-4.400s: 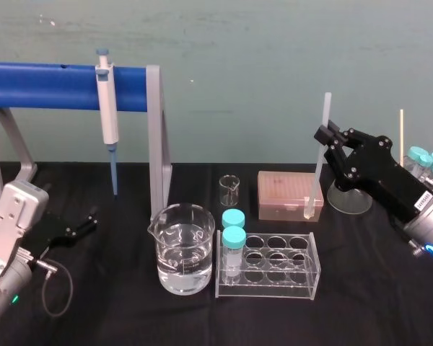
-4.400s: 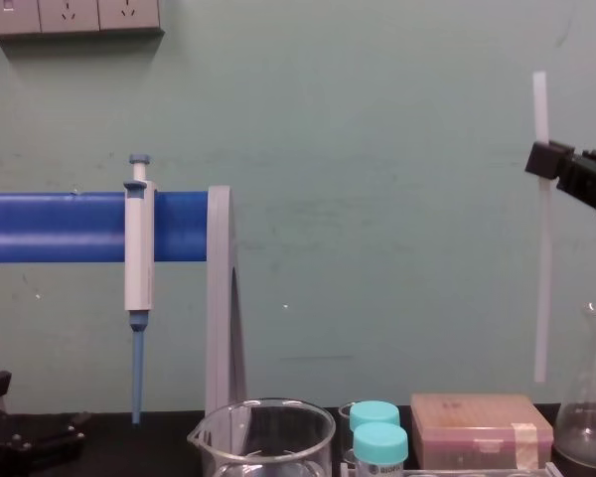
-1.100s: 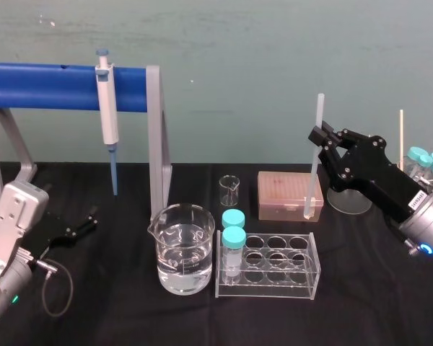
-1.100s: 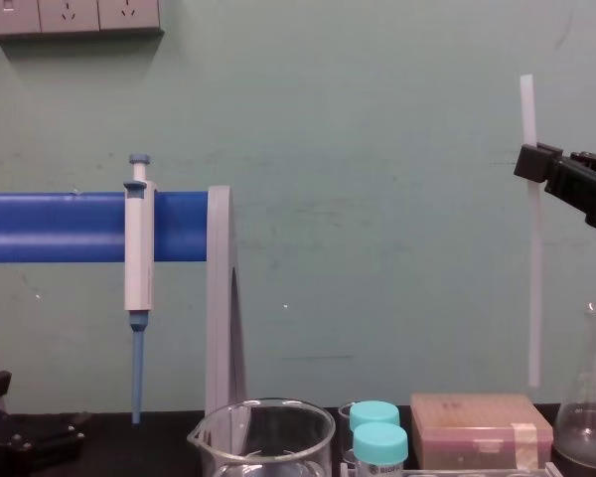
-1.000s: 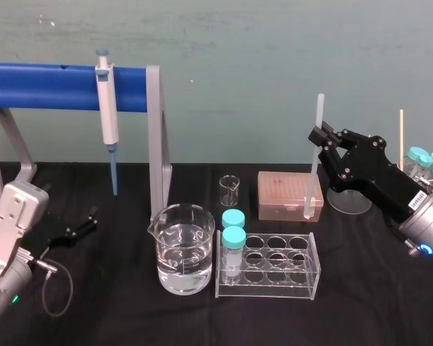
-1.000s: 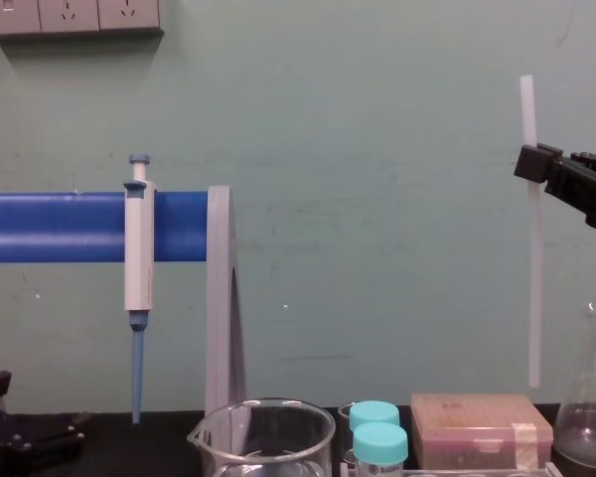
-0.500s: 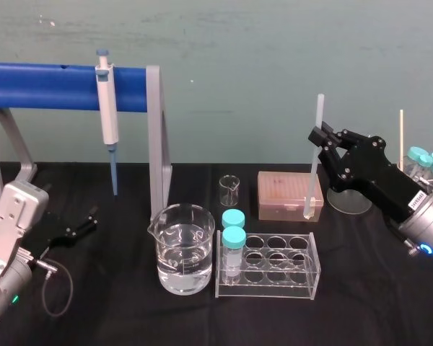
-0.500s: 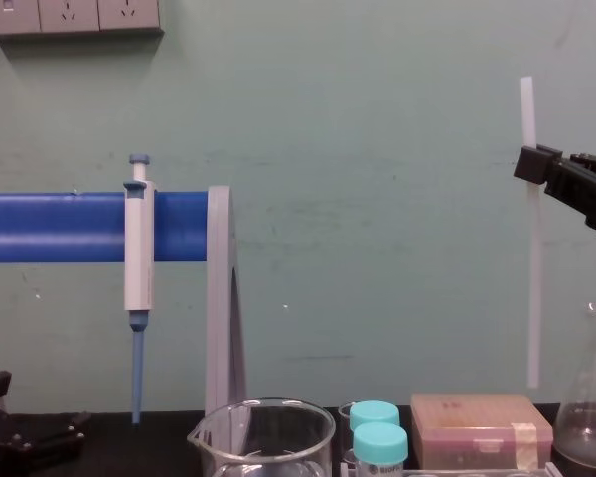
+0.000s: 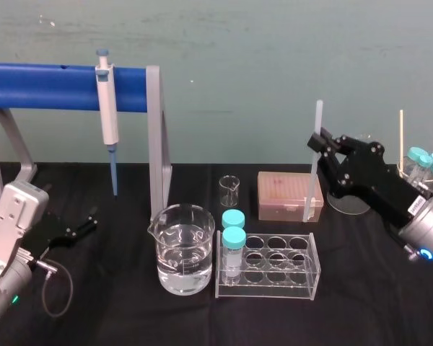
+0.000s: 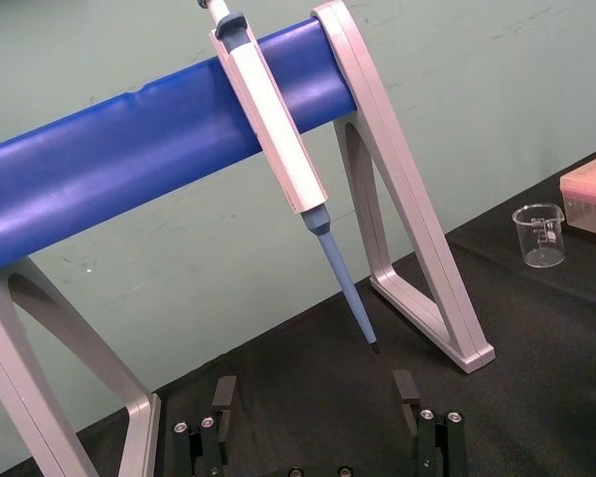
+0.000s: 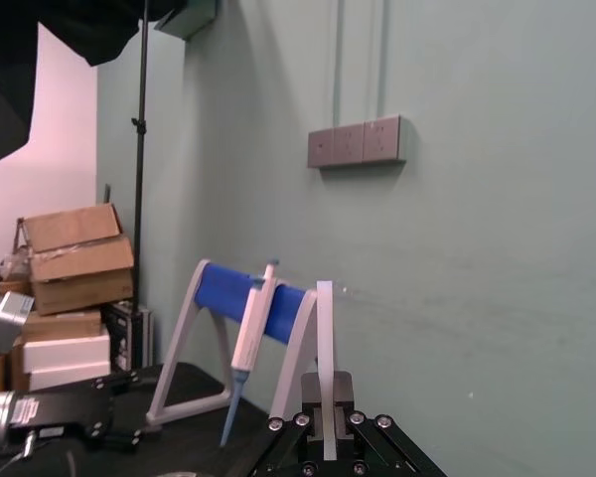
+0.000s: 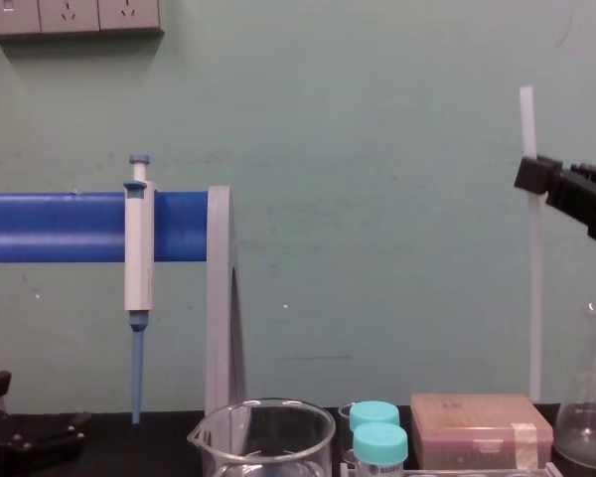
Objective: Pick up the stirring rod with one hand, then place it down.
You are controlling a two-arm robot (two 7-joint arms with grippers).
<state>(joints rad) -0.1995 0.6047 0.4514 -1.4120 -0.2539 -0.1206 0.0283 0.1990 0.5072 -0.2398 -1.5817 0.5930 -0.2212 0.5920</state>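
The right black, blocky gripper (image 9: 318, 141) was clenched on the one long, thin, translucent white stirring rod (image 9: 312, 180). The rod stood upright between the jaws, with a short stretch above them and the long remainder hanging below. Its lower end was by the single pink box (image 9: 281, 189); contact could not be told. One white-and-blue pipette (image 9: 108, 108) hung well to the jaws' left. Two teal-capped tubes (image 9: 233, 229) stood below and left of them. The left black gripper (image 10: 315, 397) lay far left, jaws spread.
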